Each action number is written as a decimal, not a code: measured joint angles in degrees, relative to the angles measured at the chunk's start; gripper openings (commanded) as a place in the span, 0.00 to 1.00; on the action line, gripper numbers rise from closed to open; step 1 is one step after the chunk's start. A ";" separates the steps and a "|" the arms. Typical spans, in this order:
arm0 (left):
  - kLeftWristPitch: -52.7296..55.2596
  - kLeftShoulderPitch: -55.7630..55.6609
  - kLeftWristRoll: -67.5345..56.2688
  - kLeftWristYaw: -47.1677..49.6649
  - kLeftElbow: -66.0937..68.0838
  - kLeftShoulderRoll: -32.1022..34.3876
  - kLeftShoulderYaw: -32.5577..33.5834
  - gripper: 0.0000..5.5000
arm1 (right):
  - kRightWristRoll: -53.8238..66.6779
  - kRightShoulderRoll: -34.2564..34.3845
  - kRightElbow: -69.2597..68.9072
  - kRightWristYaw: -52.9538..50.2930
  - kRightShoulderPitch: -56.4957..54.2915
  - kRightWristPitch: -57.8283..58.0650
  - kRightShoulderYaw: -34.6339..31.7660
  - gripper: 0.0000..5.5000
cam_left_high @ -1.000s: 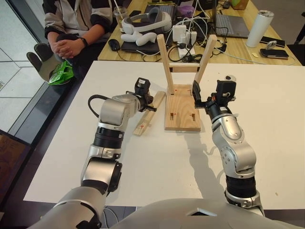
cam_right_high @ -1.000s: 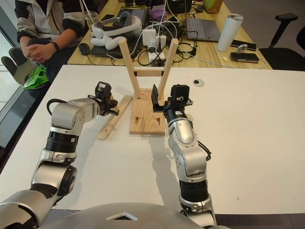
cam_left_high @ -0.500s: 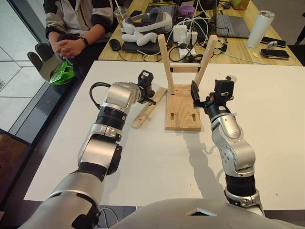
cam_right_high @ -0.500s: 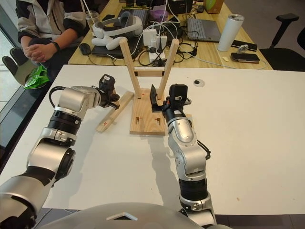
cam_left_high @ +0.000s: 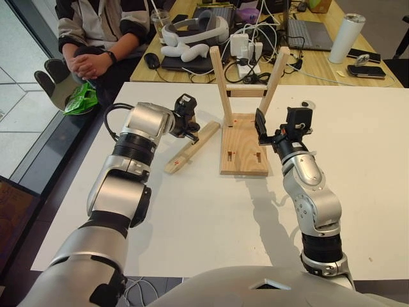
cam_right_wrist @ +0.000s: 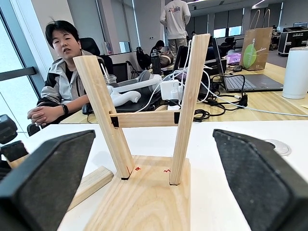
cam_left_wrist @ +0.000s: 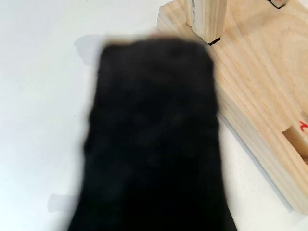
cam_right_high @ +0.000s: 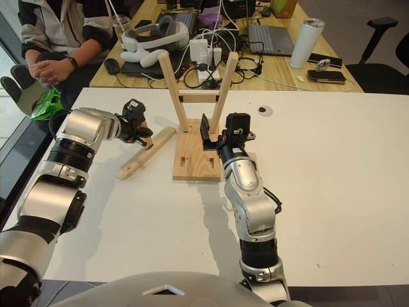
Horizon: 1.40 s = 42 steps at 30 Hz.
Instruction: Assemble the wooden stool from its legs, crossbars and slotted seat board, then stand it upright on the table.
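Right wrist: right end effector (cam_right_wrist: pixel 154 180) released, facing upright legs (cam_right_wrist: pixel 188 106); head: left end effector (cam_left_high: pixel 192 128) by loose leg (cam_left_high: pixel 185 151), grip impossible to tell.

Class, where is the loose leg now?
Left eye view: the leg lies flat on the table, left of the seat board, by the left gripper.

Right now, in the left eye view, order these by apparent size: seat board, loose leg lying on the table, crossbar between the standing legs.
1. seat board, the broadest by far
2. loose leg, long but narrow
3. crossbar, plainly shorter than the loose leg
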 measured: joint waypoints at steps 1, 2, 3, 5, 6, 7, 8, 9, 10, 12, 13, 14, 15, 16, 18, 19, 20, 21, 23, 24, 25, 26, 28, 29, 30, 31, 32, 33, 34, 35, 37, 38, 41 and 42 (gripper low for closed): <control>-0.05 0.04 -0.06 0.35 0.34 -0.01 0.54 0.17 | 0.00 0.00 -0.02 0.01 0.00 0.00 0.01 0.83; -0.04 0.15 -0.19 0.53 0.41 -0.07 1.12 0.17 | 0.01 0.00 -0.03 0.02 0.00 0.03 0.00 0.83; -0.01 0.48 -0.39 1.26 0.41 -0.31 2.29 0.17 | 0.00 0.00 -0.04 0.01 0.01 0.05 -0.01 0.83; 0.38 1.15 -1.31 2.61 0.18 -0.68 4.67 0.17 | 0.00 0.00 -0.08 0.01 0.02 0.09 0.03 0.83; 0.94 1.50 -1.80 3.65 -0.15 -1.00 6.03 0.17 | 0.00 0.00 -0.12 0.00 0.04 0.11 0.04 0.83; 1.81 1.64 -2.16 4.74 -0.89 -1.37 7.37 0.17 | 0.00 0.00 -0.19 0.00 0.08 0.13 0.06 0.83; 2.41 2.00 -2.68 5.76 -1.52 -1.67 8.73 0.17 | 0.00 0.00 -0.28 -0.01 0.10 0.15 0.07 0.83; 3.12 2.46 -3.06 6.69 -2.45 -1.92 9.90 0.21 | -0.01 0.00 -0.36 -0.02 0.11 0.15 0.07 0.83; 4.17 3.07 -3.54 7.87 -3.97 -2.16 11.20 0.23 | -0.01 0.00 -0.41 -0.02 0.13 0.16 0.08 0.83; 5.79 4.53 -4.18 10.21 -7.59 -2.64 13.38 0.28 | -0.01 0.00 -0.48 -0.03 0.17 0.21 0.07 0.83; 6.56 5.13 -4.39 10.87 -9.19 -2.78 14.07 0.30 | -0.02 0.00 -0.53 -0.05 0.21 0.23 0.07 0.83; 7.49 6.25 -5.18 11.76 -11.62 -3.18 15.14 0.33 | -0.02 -0.01 -0.60 -0.09 0.40 0.25 0.08 0.83; 8.31 6.86 -5.34 12.33 -13.23 -3.63 15.78 0.36 | -0.02 -0.01 -0.63 -0.11 0.51 0.30 0.10 0.83; 8.88 7.44 -5.55 12.92 -14.62 -3.98 16.25 0.39 | -0.02 -0.01 -0.65 -0.13 0.57 0.31 0.12 0.83; 9.89 8.82 -6.38 13.79 -17.37 -4.27 17.11 0.43 | -0.02 -0.02 -0.71 -0.40 0.67 0.33 0.17 0.83; 10.34 9.47 -6.47 14.05 -18.59 -4.29 17.29 0.46 | -0.02 -0.02 -0.73 -0.65 0.75 0.34 0.21 0.83; 10.57 10.07 -6.49 14.23 -19.68 -4.30 17.33 0.46 | -0.03 -0.02 -0.75 -0.70 0.80 0.35 0.23 0.83; 10.97 10.75 -6.63 14.28 -20.99 -4.30 17.33 0.46 | -0.03 -0.03 -0.77 -0.76 0.82 0.35 0.28 0.83; 11.06 11.66 -7.15 14.23 -23.39 -4.30 17.19 0.46 | -0.02 -0.03 -0.78 -0.87 0.84 0.35 0.35 0.83; 11.06 11.70 -7.42 14.16 -24.05 -4.29 17.14 0.46 | -0.02 -0.04 -0.79 -0.93 0.85 0.35 0.35 0.83; 11.07 11.83 -7.47 14.11 -25.01 -4.29 17.07 0.46 | -0.02 -0.04 -0.79 -0.96 0.87 0.35 0.35 0.83; 11.06 12.05 -7.50 14.10 -25.89 -4.28 17.04 0.46 | -0.01 -0.04 -0.80 -0.97 0.90 0.35 0.36 0.83; 10.95 12.53 -7.56 13.99 -27.68 -3.84 16.95 0.46 | -0.01 -0.04 -0.82 -1.00 0.99 0.35 0.37 0.83; 10.89 12.64 -7.54 13.88 -28.24 -3.52 16.97 0.46 | -0.01 -0.04 -0.84 -1.01 1.03 0.36 0.38 0.83; 10.71 12.73 -7.56 13.62 -29.22 -2.61 17.13 0.46 | 0.00 -0.04 -0.90 -1.05 1.07 0.37 0.39 0.83; 10.22 12.73 -7.54 13.62 -29.92 -1.65 17.69 0.46 | 0.00 -0.04 -1.04 -1.10 1.13 0.41 0.38 0.83; 9.40 12.71 -7.51 13.67 -30.33 -0.98 18.35 0.46 | 0.00 -0.04 -1.21 -1.12 1.16 0.46 0.37 0.83; 8.59 12.64 -7.52 13.78 -30.76 0.08 19.43 0.46 | 0.00 -0.04 -1.42 -1.14 1.17 0.50 0.38 0.83; 8.25 12.28 -7.55 14.07 -31.30 0.92 20.79 0.46 | 0.00 -0.04 -1.69 -1.16 1.23 0.58 0.37 0.83; 8.02 11.76 -7.56 14.30 -31.74 1.26 21.56 0.46 | 0.00 -0.04 -1.90 -1.16 1.24 0.60 0.41 0.83; 6.42 10.44 -7.99 14.63 -32.81 1.54 22.76 0.46 | 0.01 -0.04 -1.93 -1.15 1.24 0.66 0.43 0.83; 5.37 9.74 -8.36 15.03 -32.98 1.49 23.66 0.46 | 0.01 -0.04 -1.93 -1.14 1.24 0.70 0.43 0.83; 0.95 7.65 -10.34 17.69 -33.48 0.00 28.11 0.46 | 0.01 -0.04 -1.93 -1.13 1.24 0.72 0.43 0.83; -0.26 7.21 -10.94 18.62 -33.64 -0.81 29.19 0.46 | 0.01 -0.04 -1.93 -1.14 1.24 0.71 0.43 0.83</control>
